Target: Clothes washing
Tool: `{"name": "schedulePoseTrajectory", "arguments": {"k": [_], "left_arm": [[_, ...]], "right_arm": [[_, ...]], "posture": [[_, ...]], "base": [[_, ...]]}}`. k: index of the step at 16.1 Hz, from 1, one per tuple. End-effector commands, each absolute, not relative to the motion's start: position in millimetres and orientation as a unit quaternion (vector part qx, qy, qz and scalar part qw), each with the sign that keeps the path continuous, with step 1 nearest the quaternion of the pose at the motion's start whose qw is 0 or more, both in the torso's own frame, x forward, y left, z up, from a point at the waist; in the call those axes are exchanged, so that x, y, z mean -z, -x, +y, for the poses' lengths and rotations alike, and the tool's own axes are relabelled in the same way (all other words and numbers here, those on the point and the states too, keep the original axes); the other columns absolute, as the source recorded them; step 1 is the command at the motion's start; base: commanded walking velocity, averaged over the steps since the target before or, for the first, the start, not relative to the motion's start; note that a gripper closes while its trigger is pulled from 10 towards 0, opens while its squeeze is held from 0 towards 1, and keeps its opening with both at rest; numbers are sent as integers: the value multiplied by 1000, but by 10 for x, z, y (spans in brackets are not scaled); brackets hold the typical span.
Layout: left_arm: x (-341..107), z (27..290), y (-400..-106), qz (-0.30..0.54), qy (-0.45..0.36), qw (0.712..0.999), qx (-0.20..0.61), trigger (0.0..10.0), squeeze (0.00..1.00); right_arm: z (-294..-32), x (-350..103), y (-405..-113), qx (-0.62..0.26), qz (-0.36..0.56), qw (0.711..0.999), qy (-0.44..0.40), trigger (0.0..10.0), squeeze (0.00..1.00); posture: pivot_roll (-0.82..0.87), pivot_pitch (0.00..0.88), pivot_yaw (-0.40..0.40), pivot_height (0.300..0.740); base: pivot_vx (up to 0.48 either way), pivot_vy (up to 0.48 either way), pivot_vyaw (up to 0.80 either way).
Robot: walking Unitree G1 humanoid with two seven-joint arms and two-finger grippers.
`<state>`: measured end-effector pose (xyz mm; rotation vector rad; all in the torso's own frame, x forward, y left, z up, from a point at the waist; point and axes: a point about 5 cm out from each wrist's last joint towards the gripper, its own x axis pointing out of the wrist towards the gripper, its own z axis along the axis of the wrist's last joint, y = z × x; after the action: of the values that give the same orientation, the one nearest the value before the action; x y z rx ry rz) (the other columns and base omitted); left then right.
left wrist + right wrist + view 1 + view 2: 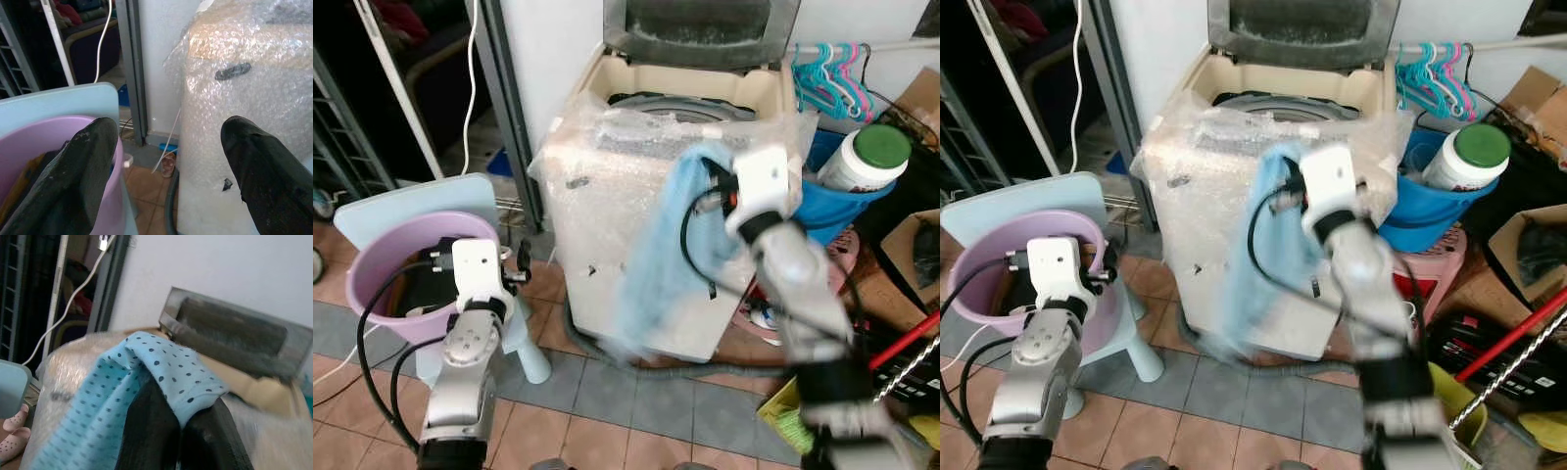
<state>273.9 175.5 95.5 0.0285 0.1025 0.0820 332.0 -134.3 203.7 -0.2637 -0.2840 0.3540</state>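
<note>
Up front we see the right pincer clamped on a blue dotted cloth — it hangs down the bubble-wrapped washing machine, lid open. Our left pincer, fingers wide apart, hovers beside a pink basin.

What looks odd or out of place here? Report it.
The washing machine is wrapped in bubble wrap over its front and control panel, though its lid is open. A light blue cloth, pinched by the right gripper, hangs down the machine's front instead of in the drum. The left gripper is open beside the purple basin.
</note>
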Motion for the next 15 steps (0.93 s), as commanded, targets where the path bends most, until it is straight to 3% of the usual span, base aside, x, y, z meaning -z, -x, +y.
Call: {"name": "schedulePoseTrajectory", "arguments": {"k": [1,7,10,15], "left_arm": [[-984,1740,-2768,45,-14,998,-39,10000,0],[-972,1722,-2777,48,-8,998,-39,10000,0],[-963,1710,-2782,50,-4,998,-41,10000,0],[-963,1696,-2811,49,-4,998,-41,10000,0]], "right_arm": [[-1316,-2241,-3368,-200,-175,955,136,10000,0],[-1201,-2729,-3528,-288,-232,910,185,10000,0],[-1124,-3000,-3605,-333,-253,882,215,10000,0],[-1381,-3693,-3887,-270,-283,891,232,10000,0]], "posture": [[-43,0,14,740],[-40,0,15,740],[-39,0,9,740],[-46,0,10,740]], "base": [[472,0,0],[446,0,0],[376,297,0],[266,187,0]]}}
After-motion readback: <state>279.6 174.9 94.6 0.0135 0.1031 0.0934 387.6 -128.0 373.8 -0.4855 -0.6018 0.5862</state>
